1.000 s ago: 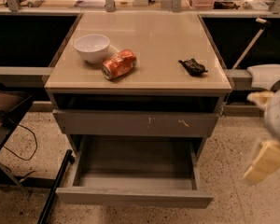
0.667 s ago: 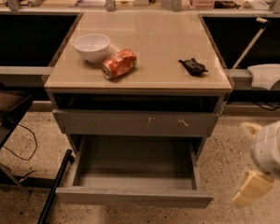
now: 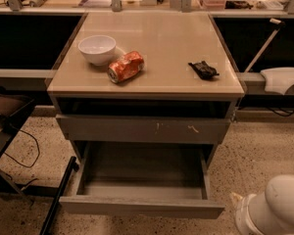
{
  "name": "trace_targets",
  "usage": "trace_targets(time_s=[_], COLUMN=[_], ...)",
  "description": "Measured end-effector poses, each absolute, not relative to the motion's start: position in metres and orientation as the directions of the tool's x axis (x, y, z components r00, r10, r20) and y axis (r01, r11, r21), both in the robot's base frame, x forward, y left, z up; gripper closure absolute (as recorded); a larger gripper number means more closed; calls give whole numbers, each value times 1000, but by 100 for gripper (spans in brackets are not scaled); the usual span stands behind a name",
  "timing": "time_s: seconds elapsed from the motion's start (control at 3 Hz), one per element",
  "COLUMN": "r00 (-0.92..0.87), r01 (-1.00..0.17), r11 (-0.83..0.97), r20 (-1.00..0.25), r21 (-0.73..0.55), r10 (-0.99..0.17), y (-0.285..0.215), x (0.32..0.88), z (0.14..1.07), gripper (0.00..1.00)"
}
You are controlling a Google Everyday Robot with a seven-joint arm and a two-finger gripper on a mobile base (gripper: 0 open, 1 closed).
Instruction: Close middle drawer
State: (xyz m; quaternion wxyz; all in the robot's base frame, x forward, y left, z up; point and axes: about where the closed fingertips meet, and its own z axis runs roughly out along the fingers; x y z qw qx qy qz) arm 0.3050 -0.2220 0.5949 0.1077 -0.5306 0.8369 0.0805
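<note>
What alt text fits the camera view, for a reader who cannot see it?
The middle drawer of a grey cabinet stands pulled out and empty, with the gripper low at the right, beside its front corner. On the cabinet top are a white bowl, a crushed orange can lying down and a small black object.

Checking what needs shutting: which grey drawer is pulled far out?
The middle drawer, plain-fronted, below the scratched drawer front, which barely protrudes. The gripper is low beside the open drawer's right front corner.
</note>
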Motion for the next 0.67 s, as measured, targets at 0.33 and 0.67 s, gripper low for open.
trace_targets(time_s=[0.33, 0.67], r00=[-418, -431], r01=[-905, -897], r11=[424, 440], r20=[-261, -293], r21=[36, 37], r10=[-870, -854], y=[-222, -221], x=[299, 294], z=[587, 587], gripper=[0, 0])
